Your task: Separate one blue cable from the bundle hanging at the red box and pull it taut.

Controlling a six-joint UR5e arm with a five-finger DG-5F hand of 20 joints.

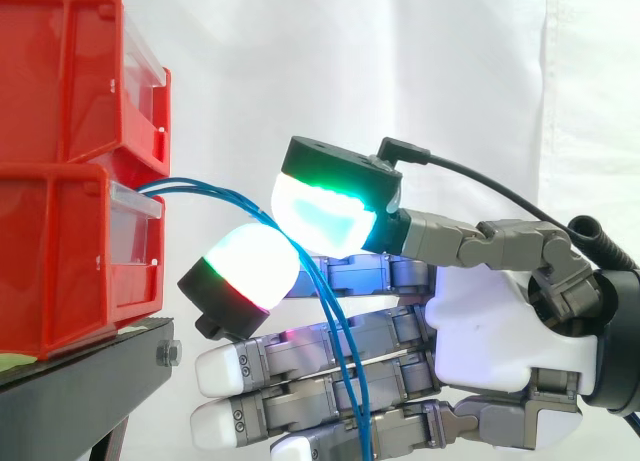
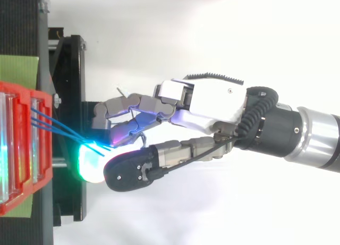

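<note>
Blue cables (image 1: 203, 188) between glowing pads (image 1: 325, 216), hand (image 1: 490, 331) beside red bins (image 1: 60, 251).

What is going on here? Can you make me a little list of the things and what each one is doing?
bins: red, two stacked on the stand
stand: black
cables: blue, several, running from the lower bin between the pads, then hanging down
hand: reaches in from the right in the side view
pads: two glowing ones stand around the cables
pulled taut: no, the cables curve and sag
</note>
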